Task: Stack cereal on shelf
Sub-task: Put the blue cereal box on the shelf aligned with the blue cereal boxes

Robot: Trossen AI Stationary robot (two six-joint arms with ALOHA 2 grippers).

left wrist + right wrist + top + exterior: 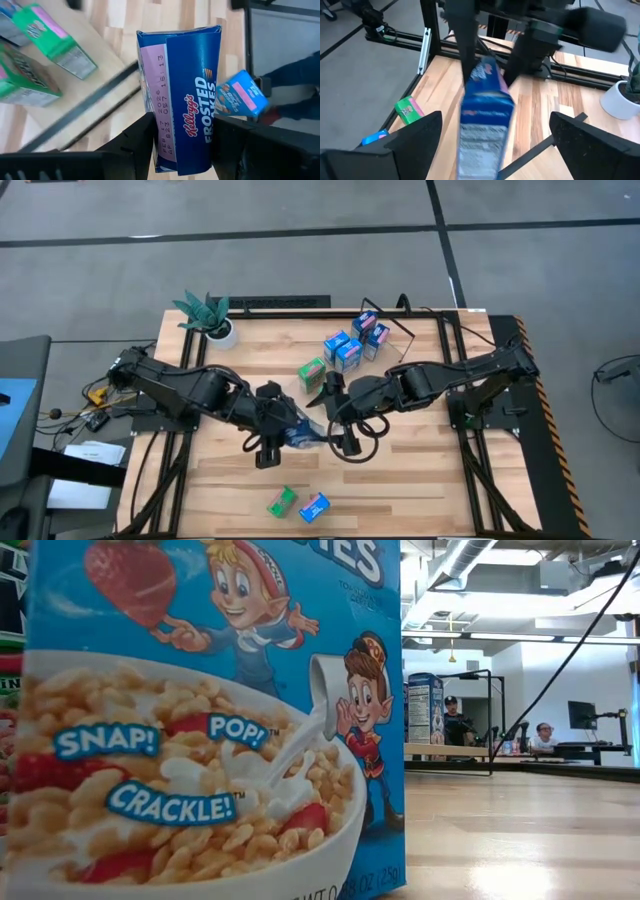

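Note:
My left gripper [285,435] is shut on a dark blue Frosted Flakes cereal box [185,100] over the table's middle. My right gripper [335,418] is open. Its fingers stand wide on either side of that same box [485,115] without touching it. Several blue boxes [352,342] and a green one [312,370] sit toward the far edge. Two green boxes [55,35] lie on the light-wood shelf [107,62]. A green box [282,501] and a blue box [314,507] lie at the near edge. My left gripper pinches the Frosted Flakes box between its two fingers [137,142] at the end nearest the wrist [167,150]. The rest of the box sticks out past the fingertips. The box is lifted clear of the table, its free end pointing toward my right gripper.
A potted plant [210,320] stands at the far left corner. A blue Rice Krispies box [200,720] fills the left of the low view. Black frame rails [465,430] run along both table sides. People [455,722] sit in the room behind.

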